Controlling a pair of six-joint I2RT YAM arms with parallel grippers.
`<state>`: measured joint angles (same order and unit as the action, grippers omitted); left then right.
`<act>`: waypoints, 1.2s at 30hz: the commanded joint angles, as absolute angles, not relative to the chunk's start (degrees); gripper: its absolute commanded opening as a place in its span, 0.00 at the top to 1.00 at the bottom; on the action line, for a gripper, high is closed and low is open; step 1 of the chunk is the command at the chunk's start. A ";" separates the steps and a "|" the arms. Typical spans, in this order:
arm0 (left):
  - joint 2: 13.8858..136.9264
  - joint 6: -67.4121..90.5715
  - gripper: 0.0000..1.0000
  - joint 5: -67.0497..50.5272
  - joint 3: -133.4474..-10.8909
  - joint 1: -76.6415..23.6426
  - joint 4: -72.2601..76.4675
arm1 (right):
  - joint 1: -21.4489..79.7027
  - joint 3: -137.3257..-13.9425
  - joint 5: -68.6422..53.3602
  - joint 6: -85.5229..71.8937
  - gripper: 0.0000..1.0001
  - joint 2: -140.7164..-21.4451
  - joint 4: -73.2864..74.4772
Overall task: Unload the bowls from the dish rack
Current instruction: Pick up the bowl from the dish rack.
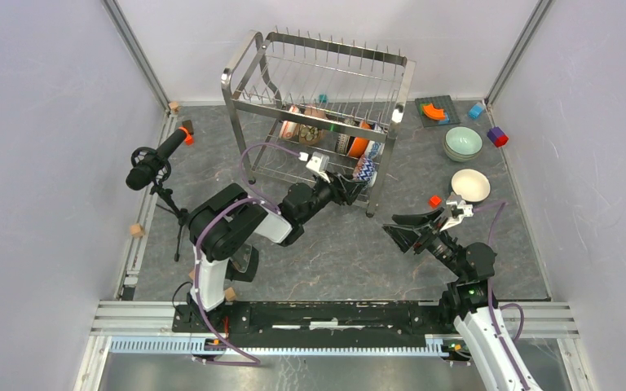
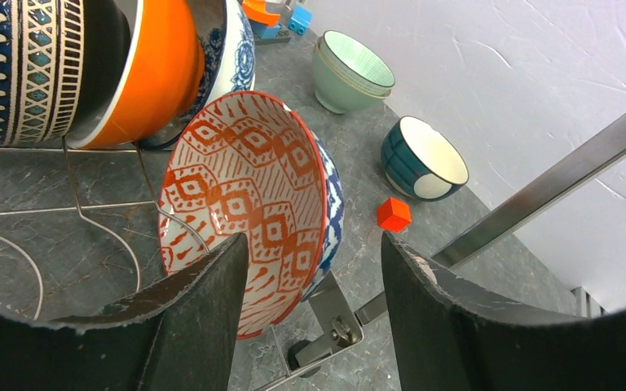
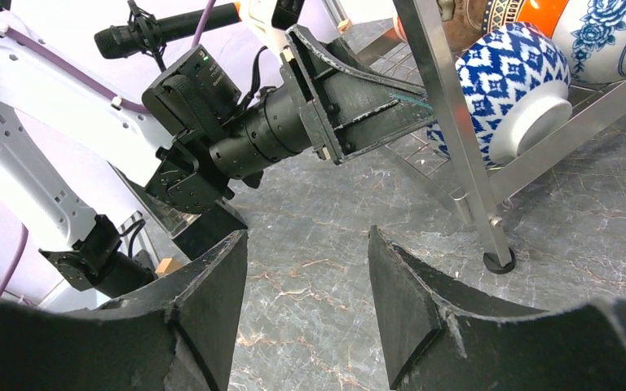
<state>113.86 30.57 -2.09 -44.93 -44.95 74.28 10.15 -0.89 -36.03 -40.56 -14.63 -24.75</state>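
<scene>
The dish rack stands at the back centre with several bowls on its lower tier. My left gripper reaches into that tier, open. In the left wrist view its jaws straddle the lower rim of a bowl that is red-patterned inside and blue-and-white outside; it also shows in the right wrist view. Behind it lean an orange bowl and a dark patterned bowl. My right gripper is open and empty above the table, right of the rack's front leg.
Stacked pale green bowls and a teal bowl with a white inside sit on the table at the right. A red cube lies near them. Toy blocks lie at the back right. A microphone on a tripod stands at the left.
</scene>
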 commanded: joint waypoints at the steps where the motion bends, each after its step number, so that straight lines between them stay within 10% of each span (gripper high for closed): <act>1: 114.49 26.27 0.35 -0.76 -45.50 -45.52 77.53 | 10.62 10.06 -36.80 -39.48 0.39 -13.93 -25.93; 36: 117.41 28.69 0.98 -11.32 -47.86 -44.52 83.37 | 11.01 10.37 -37.62 -38.61 0.40 -13.58 -24.55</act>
<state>117.36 28.45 -7.62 -48.56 -44.56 77.01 10.76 -0.89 -36.91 -39.53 -14.22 -23.77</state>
